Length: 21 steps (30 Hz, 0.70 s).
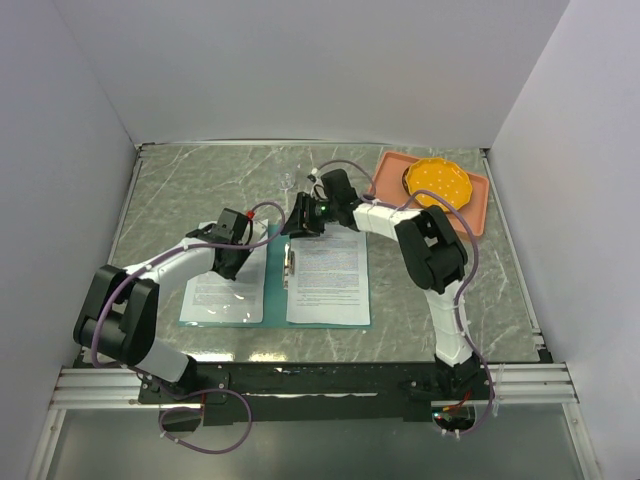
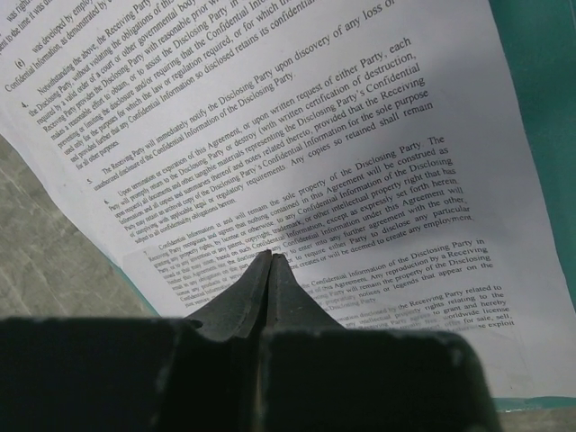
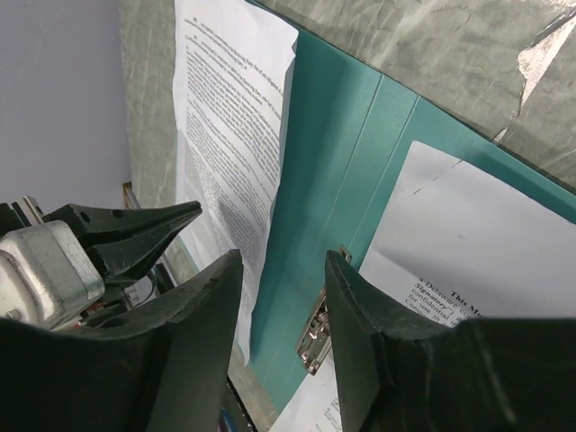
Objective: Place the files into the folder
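Note:
The teal folder (image 1: 275, 285) lies open and flat on the table, its metal clip (image 1: 290, 266) at the spine. One white printed file (image 1: 225, 292) rests on its left half and another (image 1: 330, 275) on its right half. My left gripper (image 1: 233, 266) is shut with nothing between its fingers. Its tips (image 2: 272, 257) sit at the surface of the left file (image 2: 315, 135). My right gripper (image 1: 297, 222) hovers open over the top of the spine. In the right wrist view its fingers (image 3: 283, 261) straddle the folder's spine (image 3: 351, 135) above the clip (image 3: 315, 328), holding nothing.
A salmon-pink tray (image 1: 475, 208) with an orange scalloped dish (image 1: 440, 183) sits at the back right, close to the right arm's elbow. A small clear object (image 1: 288, 180) lies behind the folder. Grey walls close in the marble table (image 1: 180, 190).

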Each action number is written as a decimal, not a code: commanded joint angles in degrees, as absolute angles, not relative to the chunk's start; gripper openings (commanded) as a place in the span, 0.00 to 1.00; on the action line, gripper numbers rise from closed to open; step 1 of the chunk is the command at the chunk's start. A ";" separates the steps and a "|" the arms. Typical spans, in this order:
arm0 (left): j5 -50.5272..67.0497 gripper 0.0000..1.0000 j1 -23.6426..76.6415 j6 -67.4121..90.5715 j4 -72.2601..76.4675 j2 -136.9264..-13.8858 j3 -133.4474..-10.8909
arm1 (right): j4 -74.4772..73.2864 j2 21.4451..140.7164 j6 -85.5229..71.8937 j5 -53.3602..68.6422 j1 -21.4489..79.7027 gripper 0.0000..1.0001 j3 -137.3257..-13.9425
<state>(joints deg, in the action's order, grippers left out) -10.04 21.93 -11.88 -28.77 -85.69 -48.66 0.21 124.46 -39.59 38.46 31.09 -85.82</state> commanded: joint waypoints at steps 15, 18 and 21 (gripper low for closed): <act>-8.09 0.01 21.80 -12.13 -26.37 -84.81 -46.50 | 1.14 128.32 -40.96 38.49 30.94 0.50 -88.51; -8.00 0.01 21.80 -12.39 -26.02 -84.99 -46.14 | 2.11 128.50 -41.66 38.93 31.20 0.49 -88.24; -7.82 0.01 21.71 -12.48 -25.84 -84.99 -45.88 | 2.29 128.58 -41.83 39.11 31.46 0.49 -88.33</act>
<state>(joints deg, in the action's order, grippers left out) -8.84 21.91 -11.97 -27.20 -85.69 -46.50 0.08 127.55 -41.08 38.44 31.11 -86.15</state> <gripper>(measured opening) 0.023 0.491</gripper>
